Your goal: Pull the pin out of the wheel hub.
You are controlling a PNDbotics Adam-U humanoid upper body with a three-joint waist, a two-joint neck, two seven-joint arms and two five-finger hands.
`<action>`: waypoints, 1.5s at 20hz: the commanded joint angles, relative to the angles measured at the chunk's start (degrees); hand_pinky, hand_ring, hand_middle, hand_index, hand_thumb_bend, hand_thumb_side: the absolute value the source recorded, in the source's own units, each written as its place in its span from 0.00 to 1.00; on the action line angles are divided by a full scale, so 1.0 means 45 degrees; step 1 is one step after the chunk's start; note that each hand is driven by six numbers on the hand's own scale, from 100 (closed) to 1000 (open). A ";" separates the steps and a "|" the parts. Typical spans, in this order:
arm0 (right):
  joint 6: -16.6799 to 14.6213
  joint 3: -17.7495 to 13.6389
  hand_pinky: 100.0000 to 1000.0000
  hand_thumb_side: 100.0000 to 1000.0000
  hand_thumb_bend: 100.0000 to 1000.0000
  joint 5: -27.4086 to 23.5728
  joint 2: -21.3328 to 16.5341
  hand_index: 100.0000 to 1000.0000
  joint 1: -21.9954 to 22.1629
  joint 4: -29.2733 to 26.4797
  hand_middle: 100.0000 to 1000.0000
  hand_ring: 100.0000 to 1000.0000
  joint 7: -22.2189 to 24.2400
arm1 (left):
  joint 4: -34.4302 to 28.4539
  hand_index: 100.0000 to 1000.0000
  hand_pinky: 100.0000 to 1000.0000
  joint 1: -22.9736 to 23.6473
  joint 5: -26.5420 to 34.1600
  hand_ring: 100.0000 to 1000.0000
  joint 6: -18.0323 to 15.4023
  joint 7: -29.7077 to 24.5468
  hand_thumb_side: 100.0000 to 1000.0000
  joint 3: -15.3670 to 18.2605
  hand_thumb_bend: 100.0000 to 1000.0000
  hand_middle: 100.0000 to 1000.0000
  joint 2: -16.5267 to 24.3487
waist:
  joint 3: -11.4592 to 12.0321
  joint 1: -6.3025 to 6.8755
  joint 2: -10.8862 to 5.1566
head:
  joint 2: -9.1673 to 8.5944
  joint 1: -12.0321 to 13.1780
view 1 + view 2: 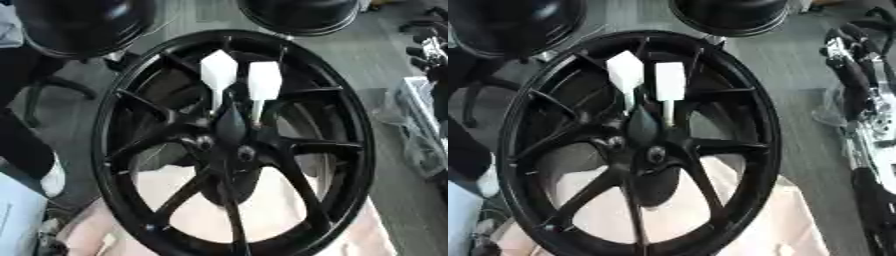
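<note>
A pale pink surface point(385, 240) — the black wheel hub point(350, 170) rests on it.

Showing a grey floor point(398, 55) stretching away behind the work. Sitting at the far edge, two dark rounded domes point(83, 22) catching dull highlights. Standing at left on the floor, a black chair base point(52, 90) with splayed legs. Lying underneath, a pale pinkish cloth point(798, 225). Crowding the right edge, clear plastic wrapping point(411, 125).
</note>
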 commanded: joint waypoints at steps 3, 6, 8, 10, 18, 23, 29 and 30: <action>0.0033 0.0158 0.90 0.49 0.08 -0.0175 -0.1072 0.93 -0.0509 0.0082 0.76 0.79 0.0292 | -0.0026 0.85 0.77 0.0050 -0.0015 0.82 0.0013 -0.0089 0.70 0.0157 0.10 0.80 0.0374 | -0.0061 -0.0159 -0.0395 | 0.0133 0.0102; 0.0068 0.0466 0.90 0.52 0.07 -0.0249 -0.1824 0.94 -0.1056 0.0549 0.77 0.80 0.0662 | 0.0011 0.85 0.77 0.0140 -0.0061 0.82 0.0025 -0.0104 0.69 0.0158 0.10 0.80 0.0467 | -0.0103 -0.0282 -0.0644 | 0.0308 0.0156; 0.0119 0.0723 0.90 0.53 0.07 -0.0335 -0.2317 0.94 -0.1602 0.1058 0.77 0.80 0.0898 | 0.0054 0.85 0.77 0.0192 -0.0066 0.82 0.0040 -0.0114 0.69 0.0143 0.10 0.80 0.0508 | -0.0119 -0.0353 -0.0843 | 0.0420 0.0144; 0.0174 0.1014 0.90 0.53 0.07 -0.0401 -0.2760 0.94 -0.2287 0.1734 0.77 0.80 0.1065 | 0.0100 0.85 0.77 0.0248 -0.0076 0.82 0.0053 -0.0140 0.69 0.0120 0.10 0.80 0.0566 | -0.0141 -0.0433 -0.1048 | 0.0535 0.0107; 0.0247 0.2417 0.90 0.55 0.09 0.0481 -0.3478 0.94 -0.5234 0.5375 0.78 0.81 0.2163 | 0.0237 0.85 0.77 0.0455 -0.0134 0.82 0.0073 -0.0185 0.69 0.0091 0.10 0.80 0.0740 | -0.0169 -0.0666 -0.1547 | 0.0926 -0.0039; 0.0158 0.2828 0.91 0.55 0.10 0.1613 -0.3070 0.94 -0.7349 0.7859 0.78 0.81 0.2830 | 0.0280 0.85 0.77 0.0573 -0.0151 0.82 0.0060 -0.0172 0.69 0.0119 0.10 0.80 0.0786 | -0.0187 -0.0654 -0.1569 | 0.0991 -0.0039; -0.0328 0.3068 0.90 0.55 0.11 0.2947 -0.2382 0.94 -0.9173 0.9570 0.78 0.81 0.3240 | 0.0277 0.85 0.77 0.0634 -0.0141 0.82 0.0021 -0.0151 0.69 0.0154 0.09 0.80 0.0809 | -0.0234 -0.0569 -0.1390 | 0.0961 -0.0118; -0.0410 0.3134 0.90 0.54 0.11 0.3170 -0.2243 0.94 -0.9420 0.9656 0.78 0.81 0.3366 | 0.0277 0.85 0.77 0.0657 -0.0141 0.82 0.0014 -0.0148 0.69 0.0161 0.09 0.80 0.0824 | -0.0237 -0.0561 -0.1345 | 0.0974 -0.0121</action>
